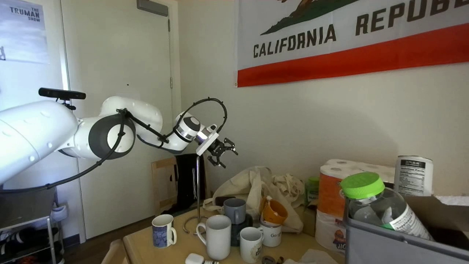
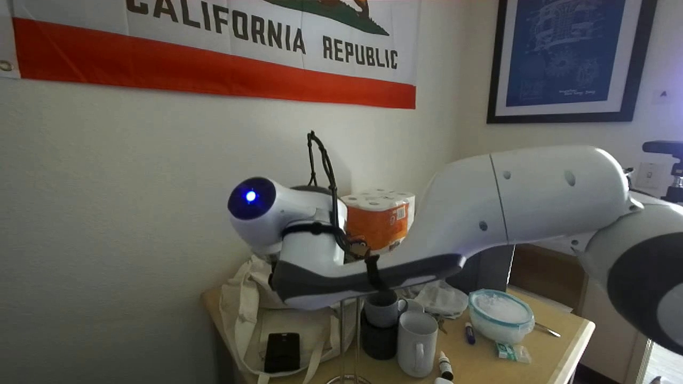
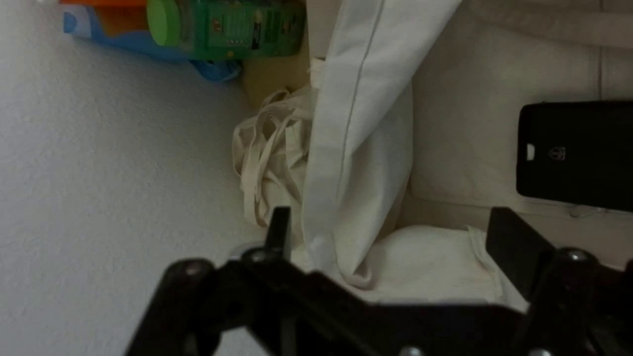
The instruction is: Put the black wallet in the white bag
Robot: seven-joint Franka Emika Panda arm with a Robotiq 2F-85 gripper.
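Note:
The black wallet [image 2: 283, 353] lies flat on the cloth of the cream-white bag [image 2: 238, 306], between its straps. It also shows at the right of the wrist view [image 3: 576, 155], cut by the frame edge. The bag lies slumped open by the wall and appears in an exterior view [image 1: 234, 187] and the wrist view [image 3: 331, 143]. In an exterior view a dark edge behind the grey mug may be the wallet. My gripper [image 1: 230, 159] is open and empty, high above the bag. In the wrist view its spread fingers [image 3: 390, 220] have bag cloth and bare wall behind them.
A metal stand pole [image 1: 198, 183] rises beside the bag. Several mugs, including a tall white mug [image 1: 218, 238] and an orange mug [image 1: 275, 212], crowd its front. A paper roll pack [image 1: 331, 190], a green bottle [image 3: 247, 27] and a grey bin [image 1: 395, 242] stand nearby.

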